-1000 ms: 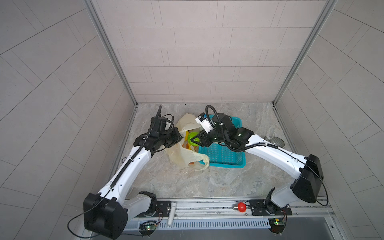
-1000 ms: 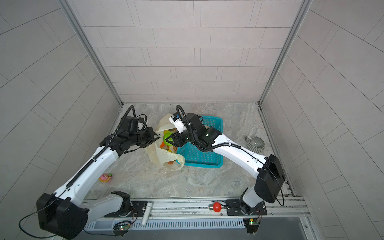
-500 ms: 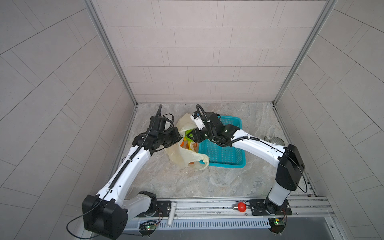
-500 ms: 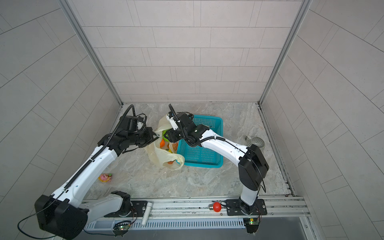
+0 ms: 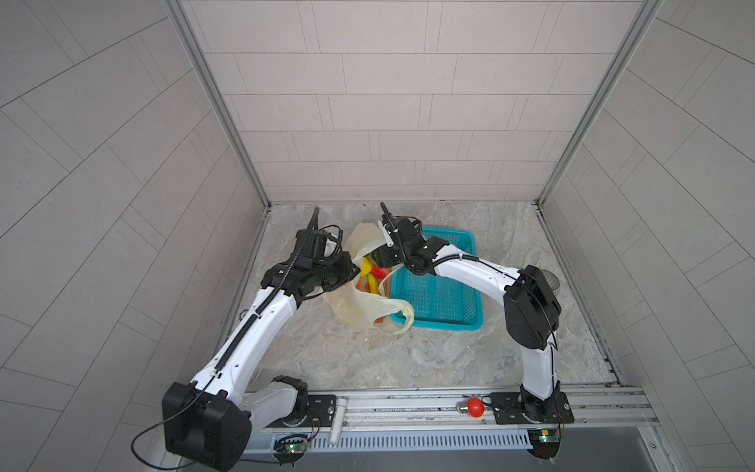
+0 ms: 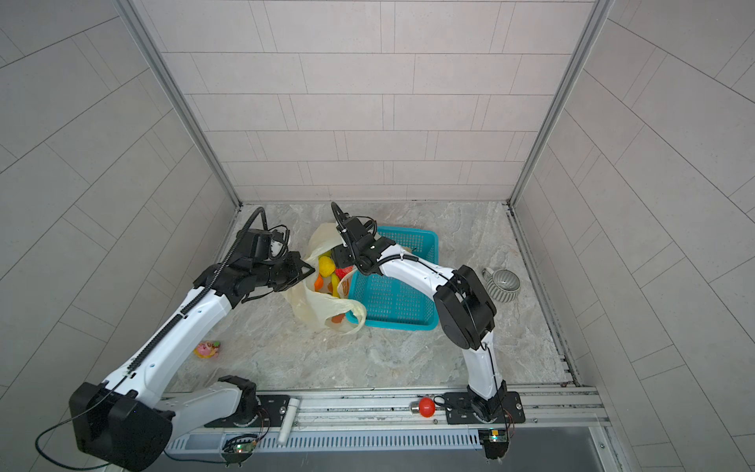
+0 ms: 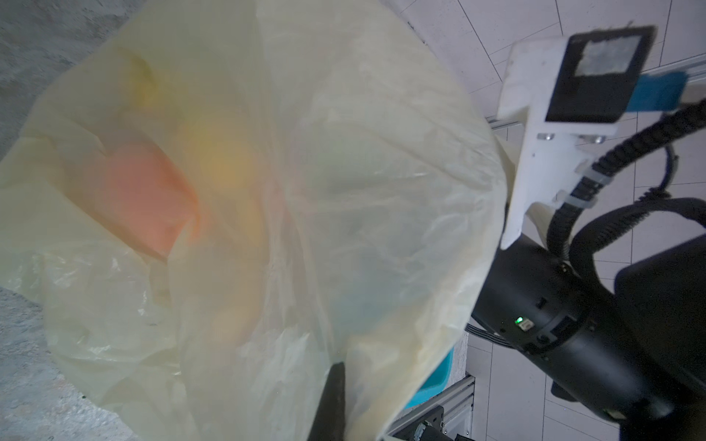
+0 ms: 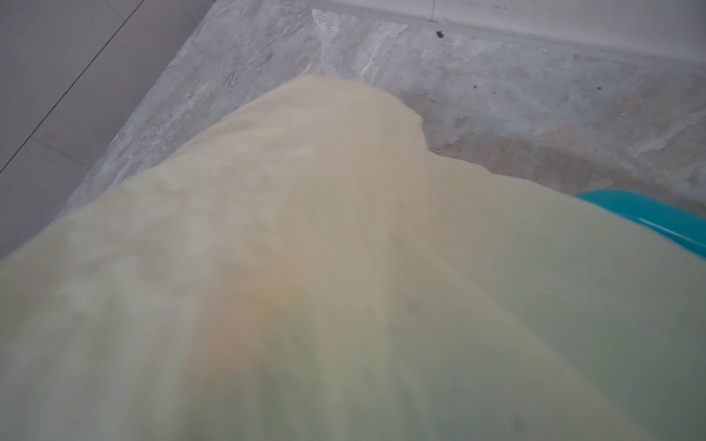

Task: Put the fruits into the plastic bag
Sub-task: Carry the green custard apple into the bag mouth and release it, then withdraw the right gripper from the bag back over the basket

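The plastic bag [image 5: 351,304] [image 6: 312,308] stands beside the basket with its mouth held open. My left gripper [image 5: 352,265] [image 6: 307,269] is shut on the bag's left rim. In the left wrist view one dark finger [image 7: 331,397] shows against the bag [image 7: 344,152]. Inside the mouth lie fruits: a yellow one [image 6: 325,265], a red one [image 6: 344,271], an orange one [image 6: 318,280] and a banana [image 6: 335,286]. My right gripper [image 5: 378,258] [image 6: 340,258] reaches into the mouth from the right. Bag film [image 8: 305,229] fills the right wrist view and hides its jaws.
The teal basket [image 5: 441,325] [image 6: 400,325] touches the bag's right side. A striped mug [image 6: 502,285] lies right of the basket, partly behind my right arm. A small pink toy [image 6: 207,349] lies under my left arm. A red bulb [image 6: 426,406] rests on the front rail.
My right gripper moved left from over the basket into the bag's mouth, its elbow swinging inward. The green fruit seen at it earlier no longer shows. The left arm stayed still.
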`<action>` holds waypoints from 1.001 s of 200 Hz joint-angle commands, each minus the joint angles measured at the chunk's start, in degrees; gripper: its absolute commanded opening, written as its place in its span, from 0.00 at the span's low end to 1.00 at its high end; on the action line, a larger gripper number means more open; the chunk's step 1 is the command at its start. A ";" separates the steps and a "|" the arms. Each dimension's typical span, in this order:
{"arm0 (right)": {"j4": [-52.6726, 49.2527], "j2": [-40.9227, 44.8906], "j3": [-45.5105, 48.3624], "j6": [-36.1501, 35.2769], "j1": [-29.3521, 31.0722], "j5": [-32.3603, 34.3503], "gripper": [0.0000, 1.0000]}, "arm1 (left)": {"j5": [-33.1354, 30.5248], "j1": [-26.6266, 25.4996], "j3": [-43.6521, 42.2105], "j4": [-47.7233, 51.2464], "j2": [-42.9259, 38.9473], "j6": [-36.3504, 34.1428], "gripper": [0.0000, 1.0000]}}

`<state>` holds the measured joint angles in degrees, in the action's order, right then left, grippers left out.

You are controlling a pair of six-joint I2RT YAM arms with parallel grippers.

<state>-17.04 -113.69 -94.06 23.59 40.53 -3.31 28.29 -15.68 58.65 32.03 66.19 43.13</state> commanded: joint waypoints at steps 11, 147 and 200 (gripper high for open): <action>-1.86 0.90 -2.55 0.31 -1.66 1.56 0.74 | 0.44 -0.31 -1.27 -0.81 -0.33 0.48 0.00; 0.13 21.25 12.32 -4.23 -2.92 -30.01 0.71 | 0.72 -0.36 -1.39 -2.59 1.48 2.29 0.00; 6.59 33.95 17.41 0.31 -9.11 -33.65 0.71 | 0.62 -0.32 -2.22 -2.59 0.98 2.28 0.00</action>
<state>-16.64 -85.86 -78.32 20.01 36.25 -34.15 28.69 -15.88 57.54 30.04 67.35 45.39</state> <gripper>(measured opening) 0.710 0.055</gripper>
